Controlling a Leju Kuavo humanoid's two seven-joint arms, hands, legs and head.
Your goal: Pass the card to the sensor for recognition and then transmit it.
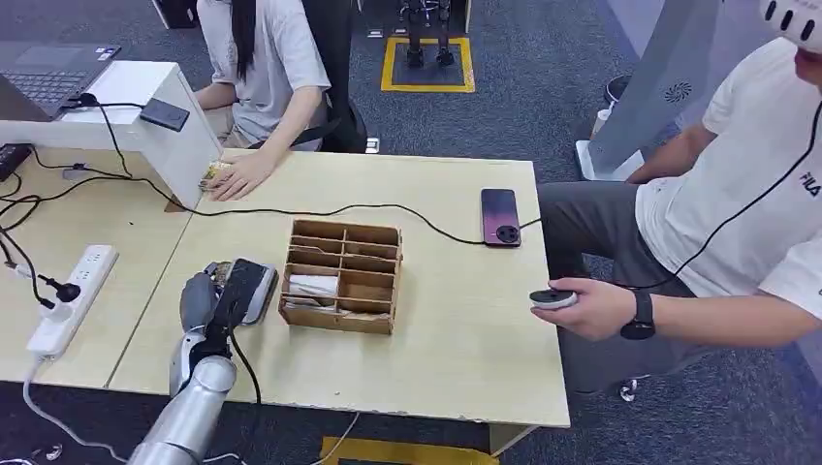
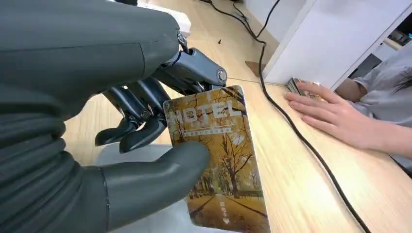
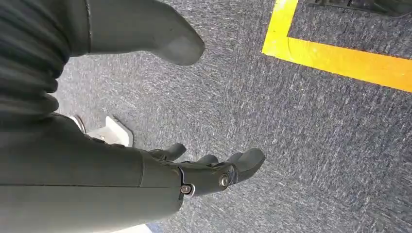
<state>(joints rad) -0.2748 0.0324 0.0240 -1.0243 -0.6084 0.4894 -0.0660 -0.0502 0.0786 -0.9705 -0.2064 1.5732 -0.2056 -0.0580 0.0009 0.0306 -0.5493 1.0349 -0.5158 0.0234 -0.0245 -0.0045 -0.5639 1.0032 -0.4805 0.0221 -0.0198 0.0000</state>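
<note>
step: card at sensor | left hand pinches hotel card between thumb and fingers over grey sensor pad, beside wooden organizer | right hand hangs empty, fingers apart | next: likely hold flat for read, then hand to person's hand

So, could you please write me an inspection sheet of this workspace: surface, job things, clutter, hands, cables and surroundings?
Surface: light wooden table, with a second table joined beside it.
Job's things: HOTEL card held over a grey sensor pad.
Clutter: wooden divider box, phone, laptop.
Hands: left hand grips the card between thumb and fingers; right hand hangs over the carpet, holding nothing.
Cables: black cable crosses the table to the phone; white power strip with a plug in it.
Surroundings: two seated people, one with a hand flat on the table; yellow floor marking.
</note>
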